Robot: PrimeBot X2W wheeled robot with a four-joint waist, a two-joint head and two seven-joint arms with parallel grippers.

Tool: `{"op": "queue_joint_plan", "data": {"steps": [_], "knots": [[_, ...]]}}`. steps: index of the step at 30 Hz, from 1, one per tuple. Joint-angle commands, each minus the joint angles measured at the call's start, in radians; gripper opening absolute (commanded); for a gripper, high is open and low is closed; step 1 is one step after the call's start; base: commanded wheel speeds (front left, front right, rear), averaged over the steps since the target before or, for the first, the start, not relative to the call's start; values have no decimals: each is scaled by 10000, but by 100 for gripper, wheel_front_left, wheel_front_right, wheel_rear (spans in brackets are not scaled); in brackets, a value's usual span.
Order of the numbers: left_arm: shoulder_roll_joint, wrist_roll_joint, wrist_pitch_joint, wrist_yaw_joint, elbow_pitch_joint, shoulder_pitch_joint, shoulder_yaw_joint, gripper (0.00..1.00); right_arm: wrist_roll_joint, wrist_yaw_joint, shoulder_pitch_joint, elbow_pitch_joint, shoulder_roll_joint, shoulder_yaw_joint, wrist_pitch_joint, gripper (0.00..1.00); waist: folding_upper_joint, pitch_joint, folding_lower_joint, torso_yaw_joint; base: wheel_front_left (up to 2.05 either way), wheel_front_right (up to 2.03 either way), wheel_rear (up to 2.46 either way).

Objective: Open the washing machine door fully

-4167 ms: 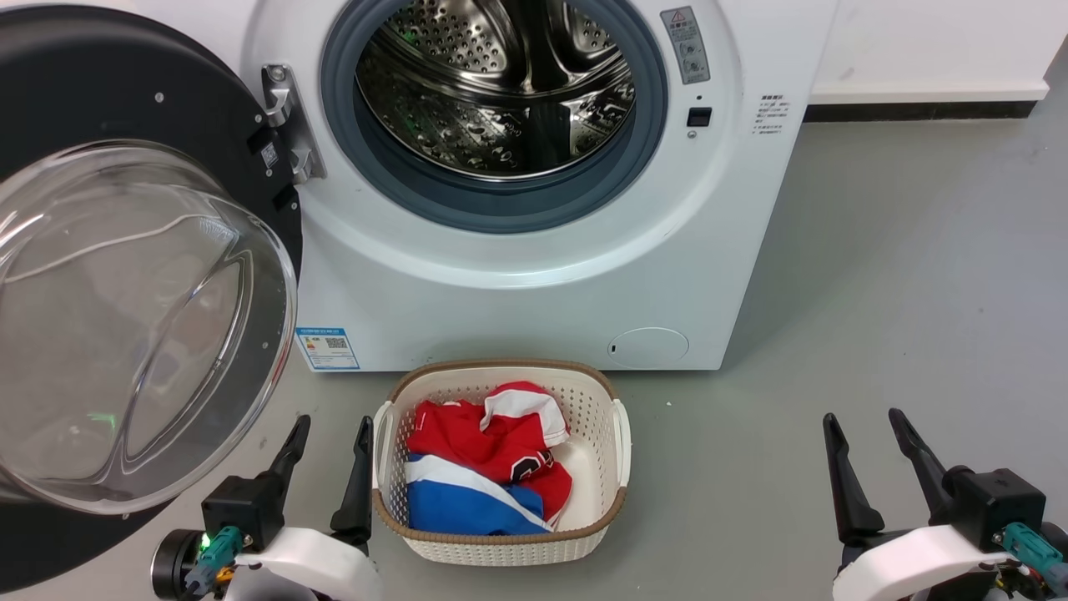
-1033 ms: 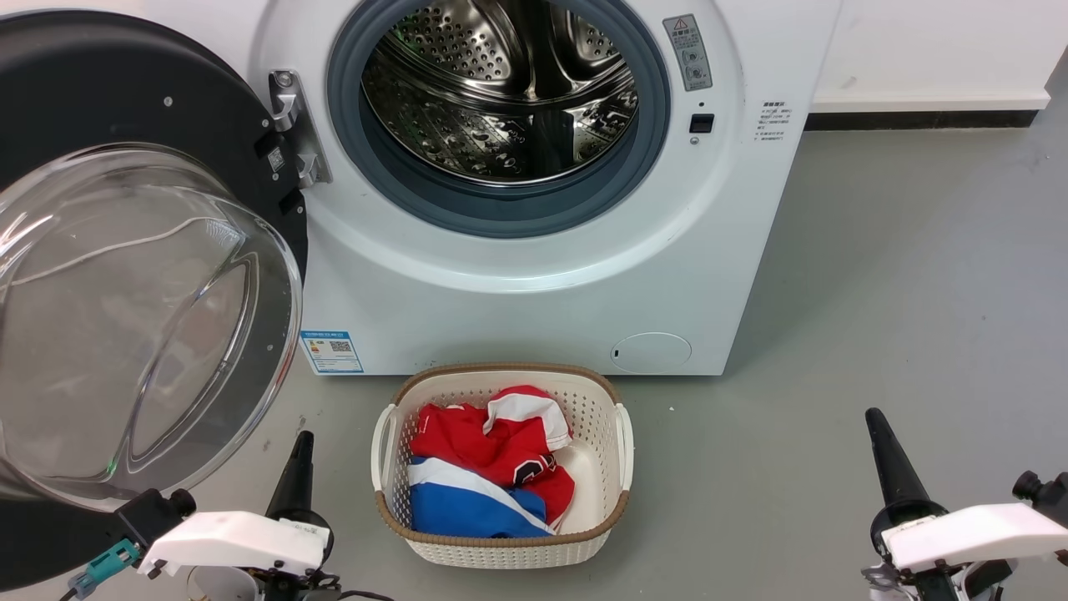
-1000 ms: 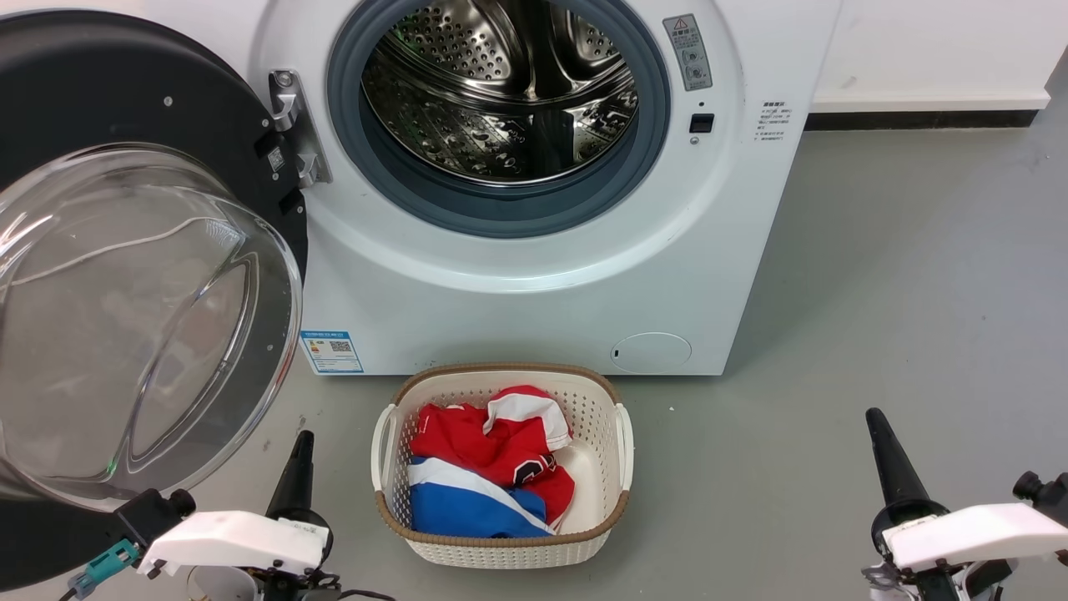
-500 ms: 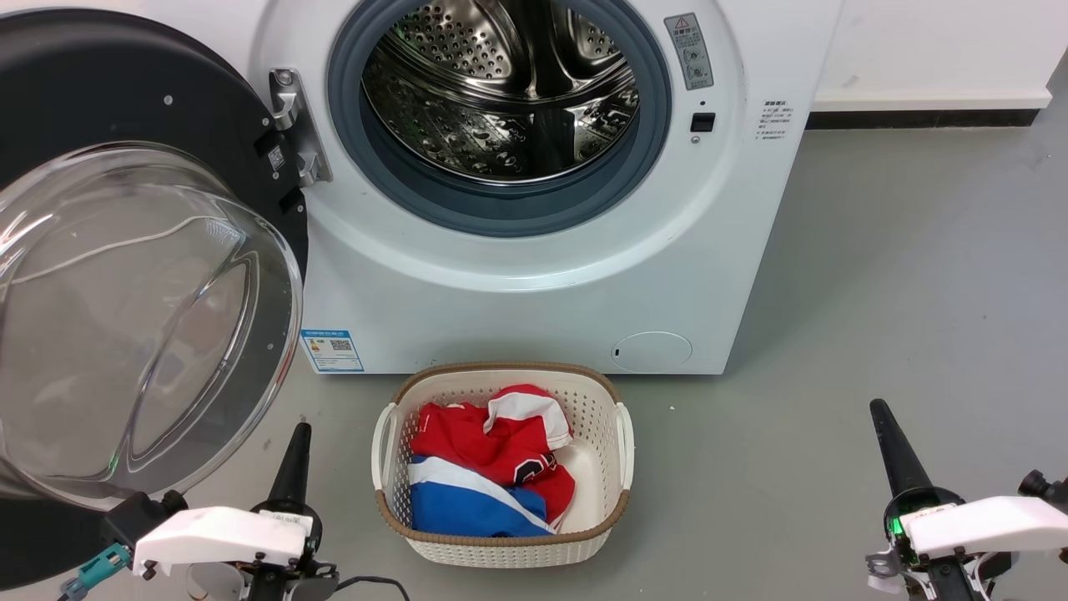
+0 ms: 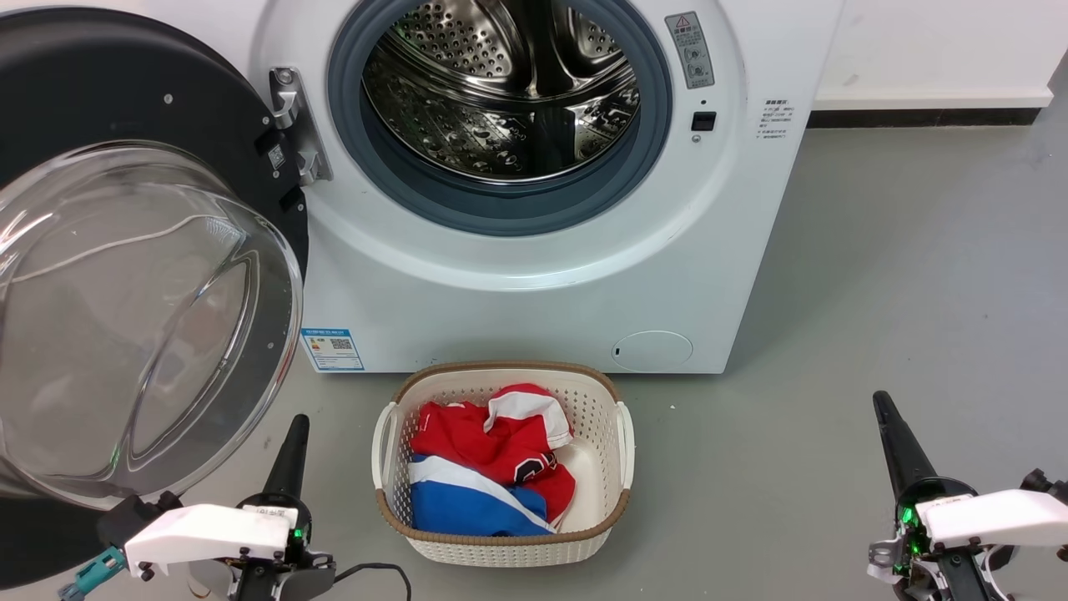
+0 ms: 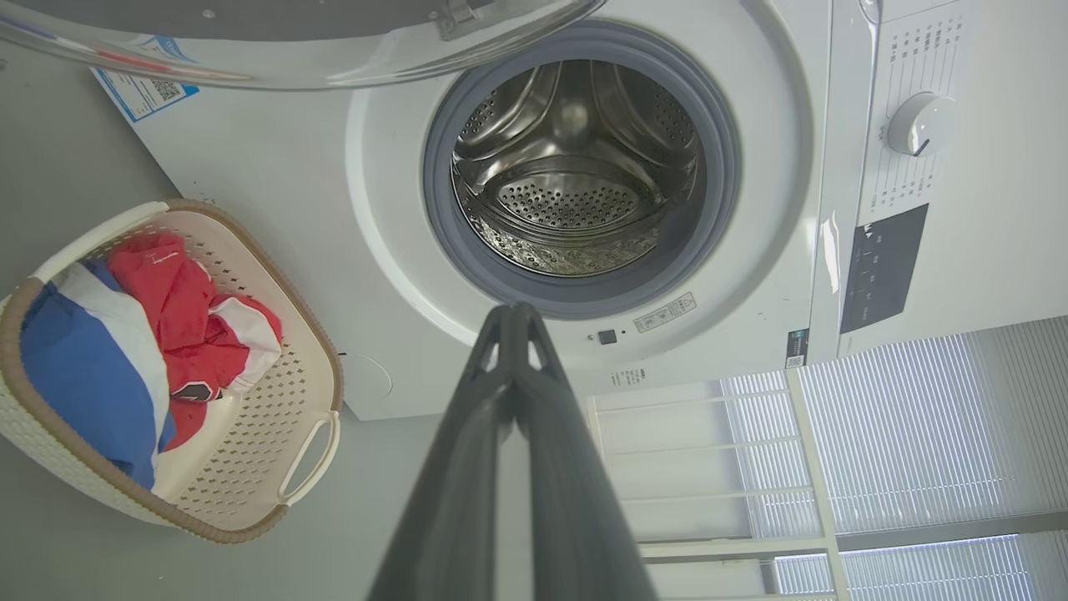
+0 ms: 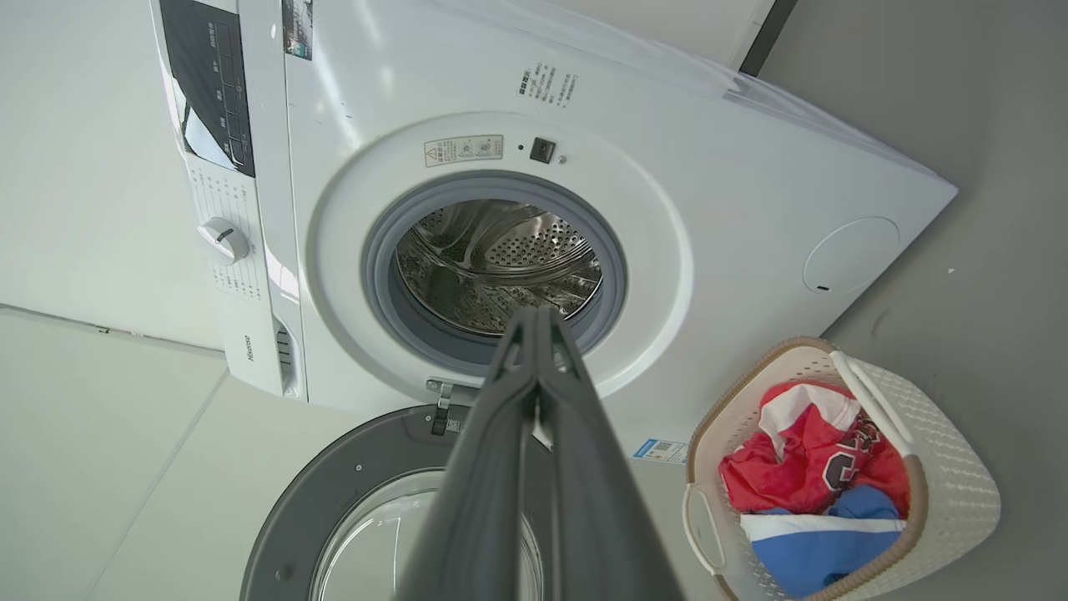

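Closest to the camera, at the bottom corners of the head view, are the two grippers. The left gripper (image 5: 294, 434) sits lower left and the right gripper (image 5: 884, 413) lower right, both pointing up the frame. In each wrist view the two dark fingers meet at the tips, so both are pinched closed with nothing between them. The left one is just under the bottom edge of the door (image 5: 100, 92), and I can't tell if it touches. Bottom centre, between the grippers, there's a cream basket (image 5: 501, 551) on the grey floor (image 5: 876, 275) with red, white and blue clothes (image 5: 484, 451) bunched in it. The door fills the left side of the frame. It's swung wide open on the hinge (image 5: 294, 117), with its inner face and the big glass bowl (image 5: 125, 317) turned toward the camera. Behind the basket, across the centre and top, is the white washing machine (image 5: 517, 309). It has a blue sticker (image 5: 332, 349) and a round cap (image 5: 652, 347) low on the front. Above those, the grey rubber ring (image 5: 501, 213) and the steel drum (image 5: 509, 92) are fully exposed.
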Motion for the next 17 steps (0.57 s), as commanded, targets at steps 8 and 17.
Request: {"op": "queue_joint_plan", "data": {"steps": [8,17], "knots": [[-95,-684,197,-161,-102,-215,210,0,809,1,-272,74,-35,-83,132,0,0,11,0,5,0,0,0],[-194,-1418,423,-252,-123,-249,412,0,1695,1,-344,197,-17,-157,279,0,0,25,0,12,0,0,0]]}}
